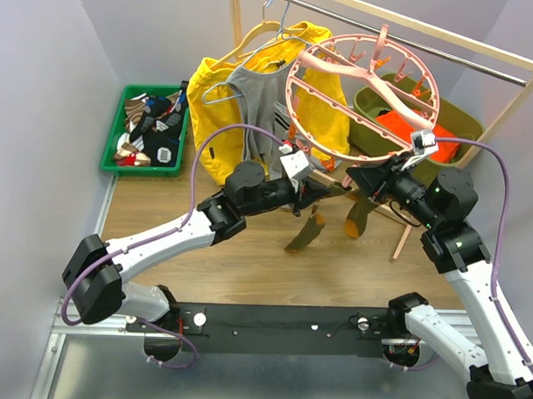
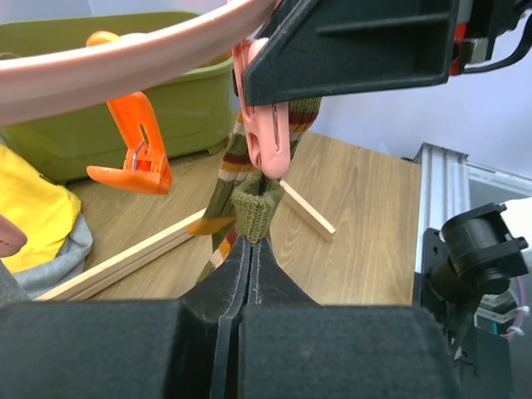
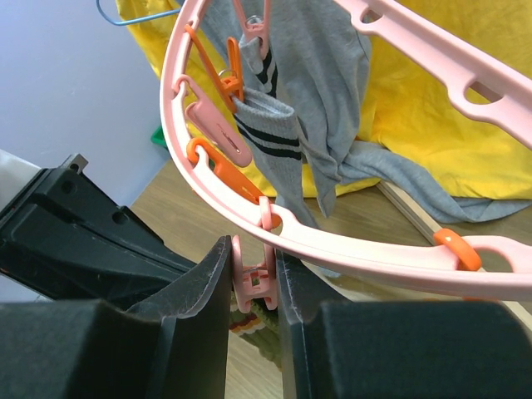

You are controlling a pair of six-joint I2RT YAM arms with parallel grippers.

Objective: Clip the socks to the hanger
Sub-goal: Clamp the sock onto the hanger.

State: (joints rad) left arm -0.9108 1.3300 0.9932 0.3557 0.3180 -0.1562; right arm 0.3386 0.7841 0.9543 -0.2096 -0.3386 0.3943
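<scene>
Left wrist: left pincer (image 2: 249, 249) pinches ribbed olive sock (image 2: 256, 212); right pincer (image 3: 252, 253) squeezes pink clip (image 2: 268, 133).

Lab test cell, plain partition walls (image 1: 42, 95), aluminium rail (image 2: 438, 199), wooden tabletop (image 1: 246, 269)

a pale wooden table (image 1: 247, 260) carries everything. at its far left corner sits a green tray (image 1: 138, 170), near the wall. at the far right stands an olive-green bin (image 1: 457, 127). thin wooden strips (image 2: 125, 253) lie flat on the boards in front of the bin. a black base plate (image 1: 279, 327) runs along the near edge.
</scene>
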